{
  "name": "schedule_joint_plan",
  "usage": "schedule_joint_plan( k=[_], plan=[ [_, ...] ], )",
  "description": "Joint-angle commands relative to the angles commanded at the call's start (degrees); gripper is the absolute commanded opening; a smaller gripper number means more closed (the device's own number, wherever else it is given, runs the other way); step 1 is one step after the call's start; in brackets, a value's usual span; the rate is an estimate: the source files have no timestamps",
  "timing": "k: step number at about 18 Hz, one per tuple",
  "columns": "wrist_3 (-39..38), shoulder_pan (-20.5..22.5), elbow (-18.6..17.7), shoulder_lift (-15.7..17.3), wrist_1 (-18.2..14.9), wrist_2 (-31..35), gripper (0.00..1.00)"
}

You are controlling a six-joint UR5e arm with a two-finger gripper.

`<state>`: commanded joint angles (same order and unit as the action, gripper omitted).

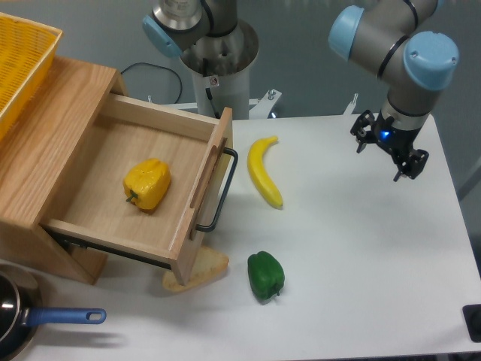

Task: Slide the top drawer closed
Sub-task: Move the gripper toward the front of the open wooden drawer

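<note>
1. Step in hand: looks like the approach, nothing engaged yet. The gripper [389, 147] hangs over the right side of the table [361, 263], well apart from the top drawer [113, 218] and touching nothing.
2. Jaws: dark fingers point down with a clear gap between them and nothing in it; they are spread.
3. Task thing: top drawer is pulled fully out of the light wooden cabinet [52, 128] at the left. Its front panel [210, 180] faces right, carrying the black bar handle [223, 194].
4. Next move, my read: the arm has to cross left over the banana [264, 171] without clipping it, come down level with the front panel, then push the panel leftward along the drawer's slide line.
5. Watch item: a bread slice [199, 269] lies under the drawer's front corner; cannot tell if it touches the drawer.
6. Counts:
   - drawers open: one
   - yellow bell pepper [148, 183]: one, lying inside the drawer
   - green bell pepper [266, 275]: one, on the table near the bread
   - banana: one, just right of the handle
   - bread slice: one
   - yellow wire basket [22, 60]: one, on top of the cabinet
   - pan with blue handle [45, 317]: one, bottom left, partly out of frame
   - robot arms: one working; a second robot base [203, 37] stands behind the table.
</note>
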<state>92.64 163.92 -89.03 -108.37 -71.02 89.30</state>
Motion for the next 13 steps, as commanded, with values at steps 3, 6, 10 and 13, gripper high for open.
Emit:
schedule_joint_plan(
  k=[3,6,10,13],
  plan=[
    [0.6,-0.3,0.0,0.4,-0.3,0.1,1.0],
    [-0.1,-3.2,0.1,2.0,-0.2,2.8,1.0],
    [0.0,-6.8,0.1,2.5,-0.6,13.3,1.0],
    [-0.2,-7.1,-0.9,2.9,-0.7,12.7,1.0]
  ],
)
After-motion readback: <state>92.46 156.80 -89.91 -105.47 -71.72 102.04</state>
